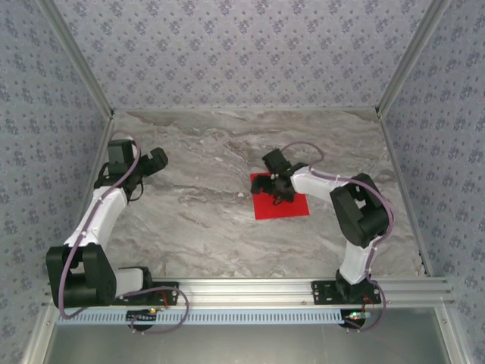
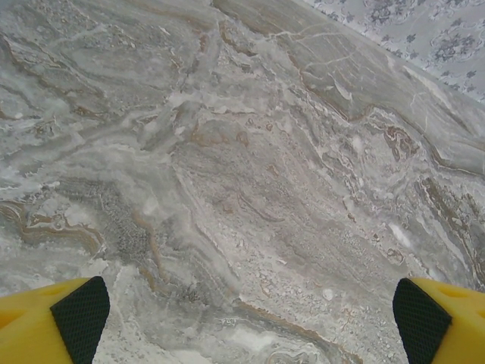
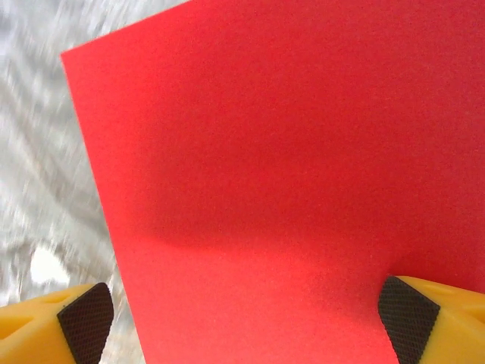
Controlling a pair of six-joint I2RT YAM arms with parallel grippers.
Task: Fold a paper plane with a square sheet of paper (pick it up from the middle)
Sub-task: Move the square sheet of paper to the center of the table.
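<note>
The square sheet of paper [image 1: 282, 205] is bright red and lies flat on the marble table, right of centre. It has no folds, so it is a plain sheet and not a paper plane. My right gripper [image 1: 277, 186] hovers low over the sheet's far-left part, open. In the right wrist view the paper [image 3: 288, 174] spreads between the wide-apart fingers of that gripper [image 3: 246, 318]. The left pad [image 3: 85, 315] is past the sheet's left edge and the right pad [image 3: 408, 317] is over the paper. My left gripper [image 1: 155, 161] is far to the left, open above bare marble [image 2: 250, 315].
The grey-veined marble table [image 1: 197, 189] is walled by patterned panels on three sides, with aluminium posts at the corners. An aluminium rail [image 1: 258, 288] carrying both arm bases runs along the near edge. Bare marble lies between the two arms.
</note>
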